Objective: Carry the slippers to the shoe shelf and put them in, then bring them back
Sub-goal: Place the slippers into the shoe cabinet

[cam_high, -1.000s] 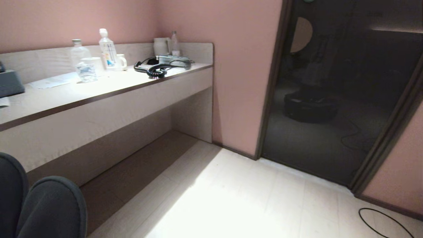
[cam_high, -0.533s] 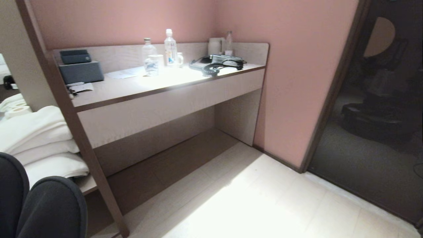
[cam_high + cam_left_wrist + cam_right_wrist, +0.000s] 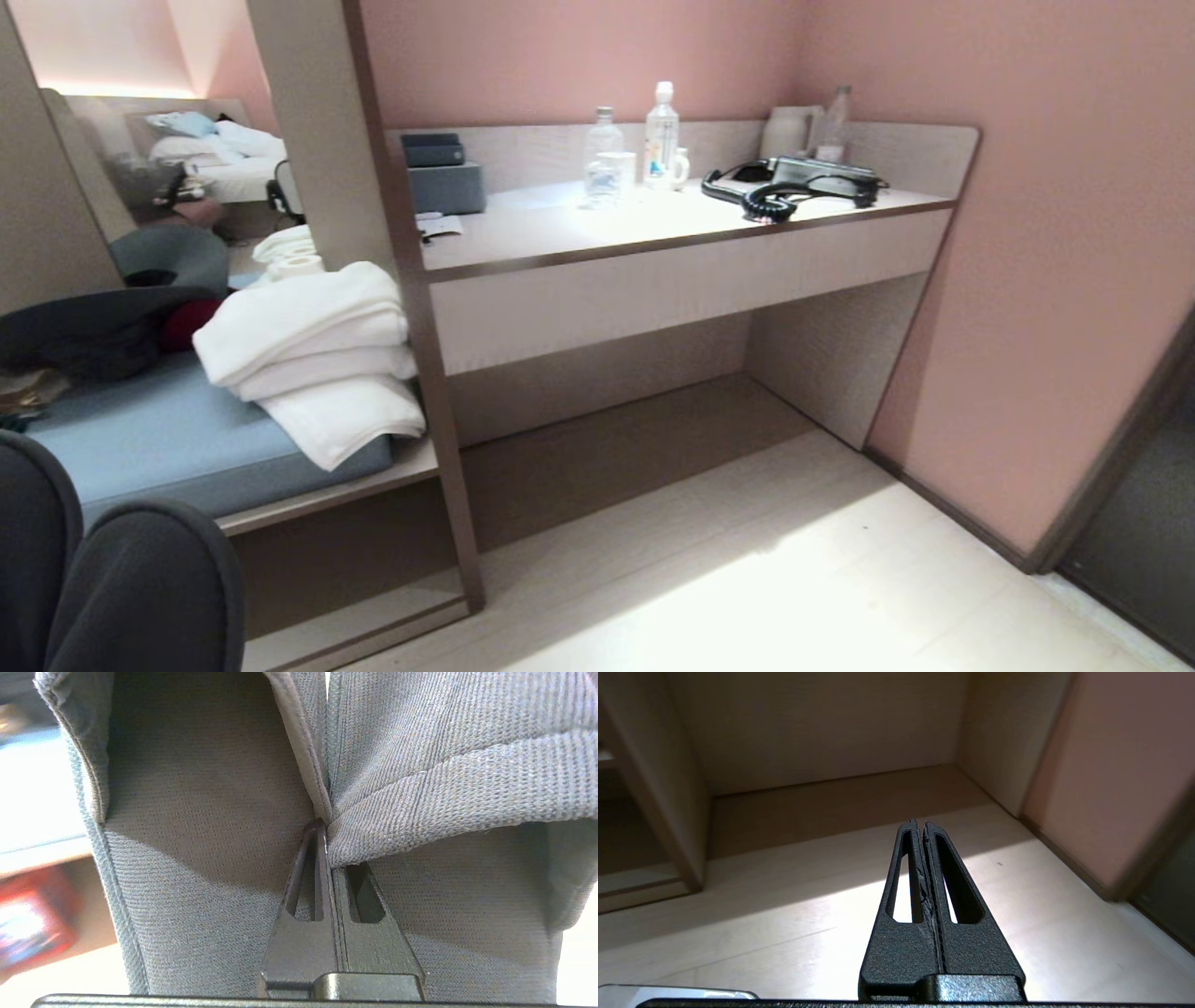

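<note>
While driving past desk (image 3: 653,233), slippers (image 3: 383,788) pinched together in closed left gripper (image 3: 327,833) for one-handed carry; right gripper (image 3: 920,826) closed, empty.

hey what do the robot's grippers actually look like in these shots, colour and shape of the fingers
Both look alike. The right gripper has two matte black fingers with a grainy texture, each tapering to a narrow tip and pierced by a long slot you can see through. They rise from a blocky black base. The left gripper has the same black slotted wedge shape. No cables or markings show on either.
</note>
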